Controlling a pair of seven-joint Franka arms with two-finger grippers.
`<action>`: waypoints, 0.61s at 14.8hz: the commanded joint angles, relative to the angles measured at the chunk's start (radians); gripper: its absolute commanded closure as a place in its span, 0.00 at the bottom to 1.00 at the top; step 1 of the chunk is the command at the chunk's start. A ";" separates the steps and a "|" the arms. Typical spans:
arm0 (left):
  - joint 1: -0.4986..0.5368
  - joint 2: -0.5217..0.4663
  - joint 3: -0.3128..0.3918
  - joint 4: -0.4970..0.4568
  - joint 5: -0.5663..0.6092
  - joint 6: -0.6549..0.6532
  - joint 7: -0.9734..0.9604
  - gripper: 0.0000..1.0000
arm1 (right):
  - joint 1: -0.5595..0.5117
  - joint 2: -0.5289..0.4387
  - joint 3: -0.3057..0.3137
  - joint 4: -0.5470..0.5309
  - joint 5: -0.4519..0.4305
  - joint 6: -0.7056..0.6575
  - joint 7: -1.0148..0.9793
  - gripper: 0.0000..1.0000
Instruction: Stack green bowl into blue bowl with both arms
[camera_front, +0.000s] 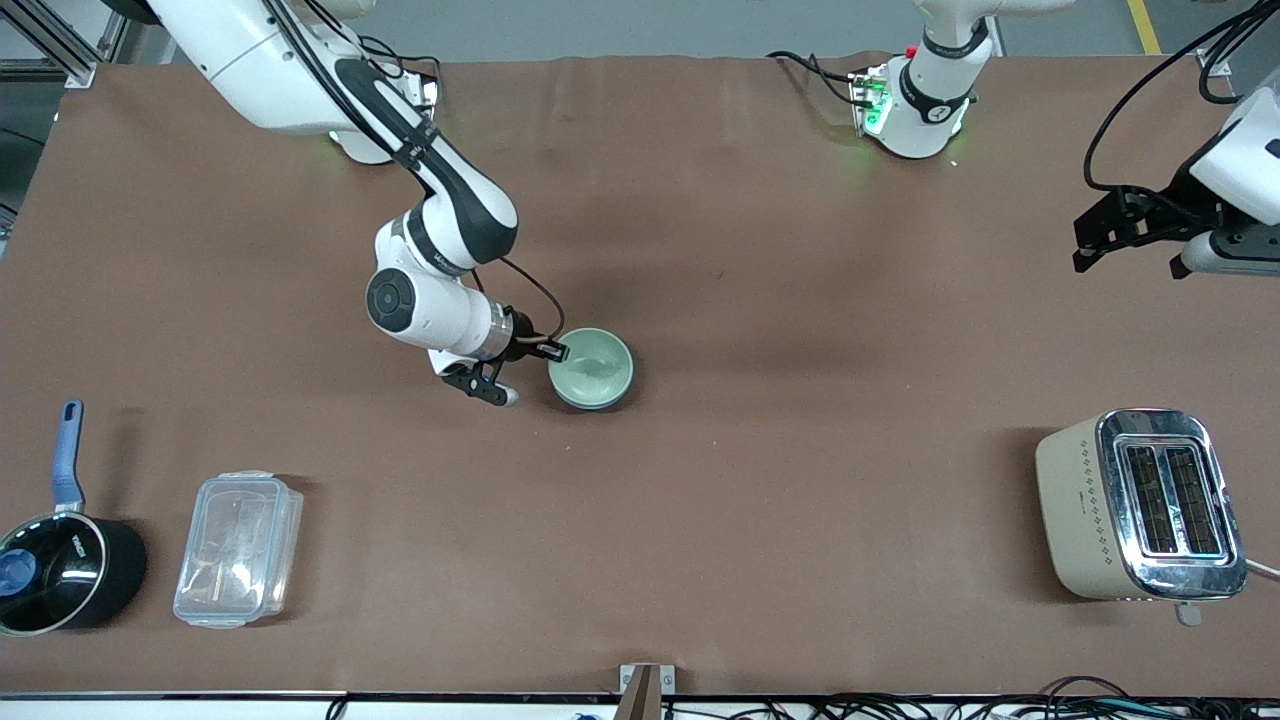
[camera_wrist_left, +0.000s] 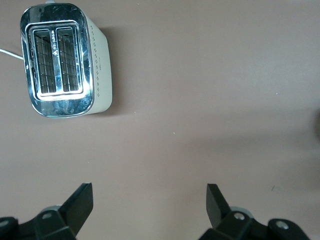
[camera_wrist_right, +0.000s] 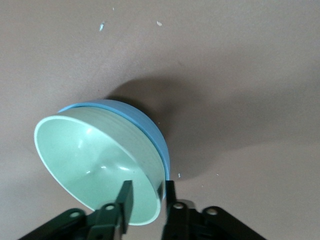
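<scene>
The green bowl (camera_front: 590, 365) sits nested inside the blue bowl near the table's middle. In the right wrist view the green bowl (camera_wrist_right: 95, 165) shows with the blue bowl's (camera_wrist_right: 145, 125) darker outside wrapped round it. My right gripper (camera_front: 553, 352) is at the rim on the side toward the right arm's end. In its own view the right gripper (camera_wrist_right: 148, 192) is opening at the green bowl's rim, with one finger inside the bowl and one outside. My left gripper (camera_front: 1130, 262) waits open and empty, raised over the left arm's end of the table, and is also seen in its own view (camera_wrist_left: 150, 197).
A cream toaster (camera_front: 1140, 505) stands nearer the front camera at the left arm's end; it also shows in the left wrist view (camera_wrist_left: 62, 60). A black saucepan with a blue handle (camera_front: 60, 575) and a clear plastic box (camera_front: 238, 548) stand at the right arm's end.
</scene>
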 joint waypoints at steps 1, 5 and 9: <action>0.007 -0.001 -0.001 0.014 0.004 -0.010 0.002 0.00 | -0.039 -0.083 0.002 0.015 -0.023 -0.093 0.004 0.26; 0.008 -0.001 0.001 0.015 0.005 -0.010 0.007 0.00 | -0.062 -0.223 -0.108 0.140 -0.103 -0.359 -0.019 0.00; 0.008 -0.001 0.002 0.015 0.005 -0.010 0.008 0.00 | -0.065 -0.350 -0.251 0.225 -0.204 -0.536 -0.163 0.00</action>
